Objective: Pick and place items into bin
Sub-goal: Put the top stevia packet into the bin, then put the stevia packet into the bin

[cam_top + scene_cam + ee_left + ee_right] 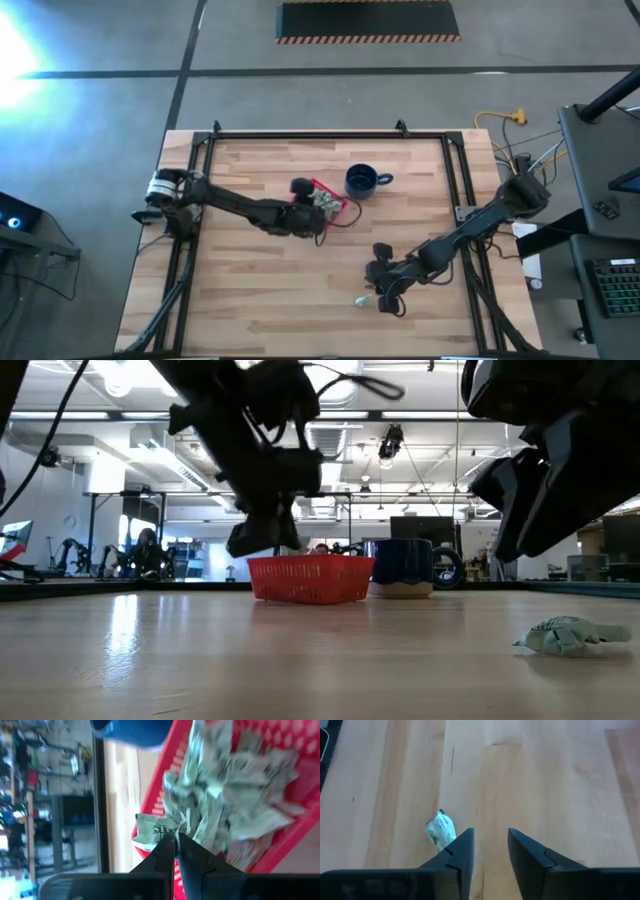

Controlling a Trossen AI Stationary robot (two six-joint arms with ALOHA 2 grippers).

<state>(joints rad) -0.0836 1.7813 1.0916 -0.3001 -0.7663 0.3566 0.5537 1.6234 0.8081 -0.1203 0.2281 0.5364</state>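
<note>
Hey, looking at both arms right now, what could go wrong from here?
The left gripper pinches a wrapped piece right at the red bin's rim; released here, it may fall outside onto the table. The bin is already heaped with pieces, so another could slide off. The open right gripper sits beside the lone piece on the table, not over it; closing now would likely miss or nudge it away.

Pale wooden table (250, 280), red bin (332, 205) beside blue mug (360, 181), lone wrapped item (364, 299) near the front
</note>
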